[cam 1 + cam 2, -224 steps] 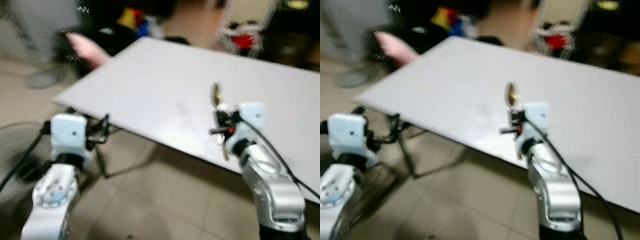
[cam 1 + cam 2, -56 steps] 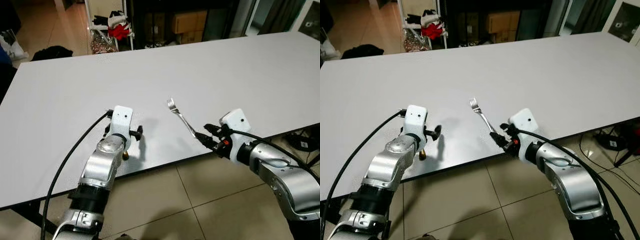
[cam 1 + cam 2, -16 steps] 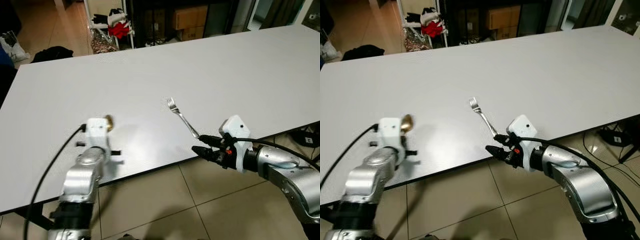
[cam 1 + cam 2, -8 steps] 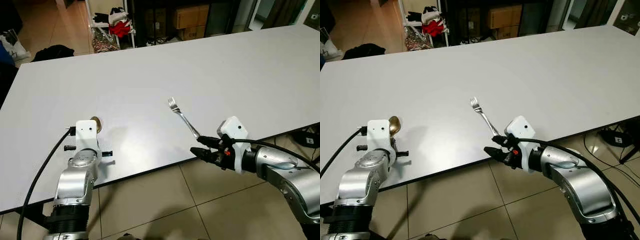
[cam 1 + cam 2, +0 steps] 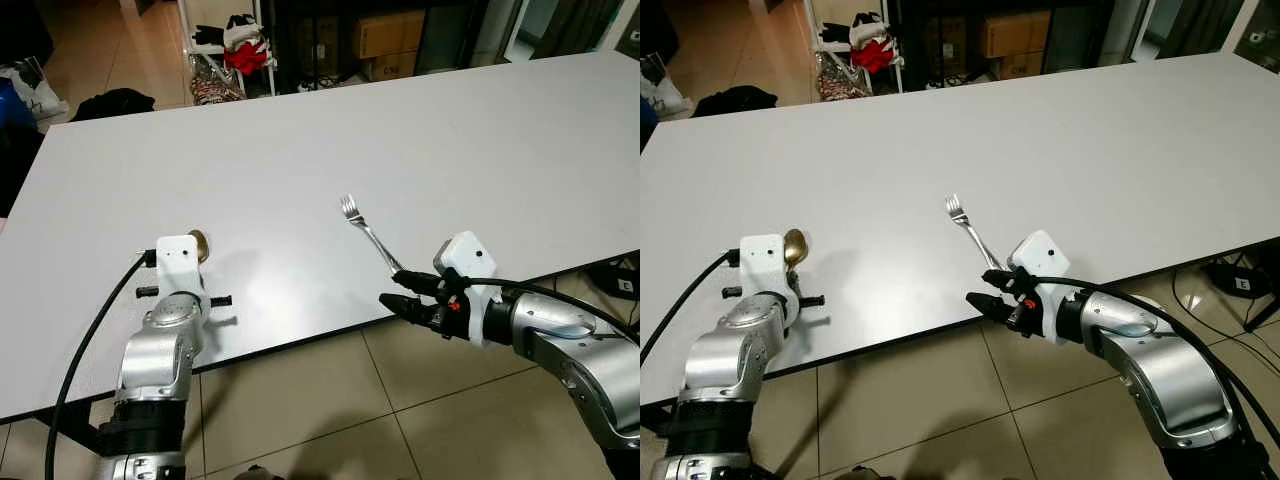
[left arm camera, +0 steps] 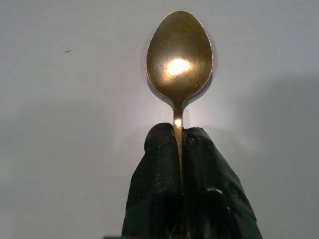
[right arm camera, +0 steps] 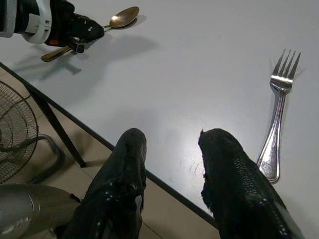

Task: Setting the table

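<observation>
Bright, sharp views; glare on spoon [image 6: 179,57] bowl.

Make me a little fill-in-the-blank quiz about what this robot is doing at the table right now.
1. The left hand is shut on a golden ____.
2. The right hand is ____, holding nothing.
3. The silver ____ lies flat on the white table, near its edge.

Missing words: spoon; open; fork
</observation>
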Robot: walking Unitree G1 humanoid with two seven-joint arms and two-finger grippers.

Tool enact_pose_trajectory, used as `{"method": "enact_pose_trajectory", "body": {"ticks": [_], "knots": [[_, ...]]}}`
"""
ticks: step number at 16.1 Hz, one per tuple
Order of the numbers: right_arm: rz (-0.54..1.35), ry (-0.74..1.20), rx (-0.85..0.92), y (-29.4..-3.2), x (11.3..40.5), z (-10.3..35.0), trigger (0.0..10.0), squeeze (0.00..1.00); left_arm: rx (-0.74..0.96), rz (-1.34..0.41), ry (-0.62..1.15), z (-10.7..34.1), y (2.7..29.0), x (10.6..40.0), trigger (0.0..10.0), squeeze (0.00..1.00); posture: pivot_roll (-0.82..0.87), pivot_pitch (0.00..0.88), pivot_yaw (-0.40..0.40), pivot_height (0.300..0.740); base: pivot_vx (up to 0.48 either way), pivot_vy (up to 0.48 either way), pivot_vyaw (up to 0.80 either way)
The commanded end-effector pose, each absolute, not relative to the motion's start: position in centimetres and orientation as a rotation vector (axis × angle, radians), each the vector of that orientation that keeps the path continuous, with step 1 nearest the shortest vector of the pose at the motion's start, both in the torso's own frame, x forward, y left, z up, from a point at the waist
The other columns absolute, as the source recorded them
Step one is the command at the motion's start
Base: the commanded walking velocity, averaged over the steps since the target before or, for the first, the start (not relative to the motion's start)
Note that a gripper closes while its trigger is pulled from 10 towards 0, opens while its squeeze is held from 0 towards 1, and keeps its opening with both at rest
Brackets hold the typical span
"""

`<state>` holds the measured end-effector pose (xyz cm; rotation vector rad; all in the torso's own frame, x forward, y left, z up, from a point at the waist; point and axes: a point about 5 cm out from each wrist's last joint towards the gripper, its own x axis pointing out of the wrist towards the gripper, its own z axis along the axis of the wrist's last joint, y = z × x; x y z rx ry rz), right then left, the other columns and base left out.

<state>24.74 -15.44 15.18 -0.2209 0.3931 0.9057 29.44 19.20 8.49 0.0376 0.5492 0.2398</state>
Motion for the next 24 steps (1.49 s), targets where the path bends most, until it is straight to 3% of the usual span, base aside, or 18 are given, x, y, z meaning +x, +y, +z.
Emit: {"method": "enact_pose_trajectory", "body": {"ticks": [1,2,3,6,7,8,13,16,20,24], "knots": [[0.915,0.379,-0.220,-15.4,24.7,15.5,10.0,0.00,0.026,0.221,0.588,7.7,18.9,29.3,0.0,0.00,-0.12,0.000,0.059,0.740,0.000,0.000,0.00],[0.913,0.378,-0.221,-15.4,24.7,15.5,10.0,0.00,0.027,0.226,0.582,7.7,19.0,29.3,9.7,0.00,-0.12,0.000,0.059,0.740,0.000,0.000,0.00],[0.910,0.377,-0.223,-15.4,24.7,15.5,10.0,0.00,0.016,0.231,0.562,7.8,19.1,29.4,10.0,1.00,-0.12,0.000,0.058,0.740,0.000,0.000,0.00],[0.863,0.356,-0.225,-15.6,25.2,15.6,10.0,0.00,-0.007,0.225,0.497,8.9,19.0,29.6,10.0,1.00,-0.12,0.000,0.053,0.740,0.000,0.000,0.00],[0.816,0.339,-0.211,-15.8,25.9,15.8,10.0,0.00,-0.018,0.212,0.469,9.7,18.8,29.6,10.0,0.90,-0.12,0.000,0.053,0.740,0.000,0.000,0.00],[0.773,0.324,-0.195,-16.0,26.4,15.9,10.0,0.00,-0.023,0.200,0.446,10.4,18.7,29.4,10.0,0.00,-0.11,0.000,0.054,0.740,0.000,0.000,0.00],[0.551,0.305,-0.169,-17.1,29.2,15.4,10.0,0.00,0.024,0.226,0.320,14.1,18.5,27.6,10.0,0.00,-0.11,0.000,0.060,0.740,0.000,0.000,0.00],[0.375,0.329,-0.220,-18.6,32.2,14.2,10.0,0.00,0.128,-0.041,0.194,16.0,16.5,26.7,10.0,0.00,-0.11,0.000,0.067,0.740,0.000,0.000,0.00],[0.512,0.392,-0.289,-17.8,34.1,12.4,10.0,0.00,0.151,-0.430,0.176,16.8,14.5,24.0,10.0,0.00,-0.09,0.000,0.063,0.740,0.000,0.000,0.00],[0.546,0.441,-0.331,-18.1,34.9,11.0,10.0,0.00,0.244,-0.618,0.288,15.7,14.6,21.7,10.0,0.00,-0.07,0.000,0.057,0.740,0.000,0.000,0.00]]}}
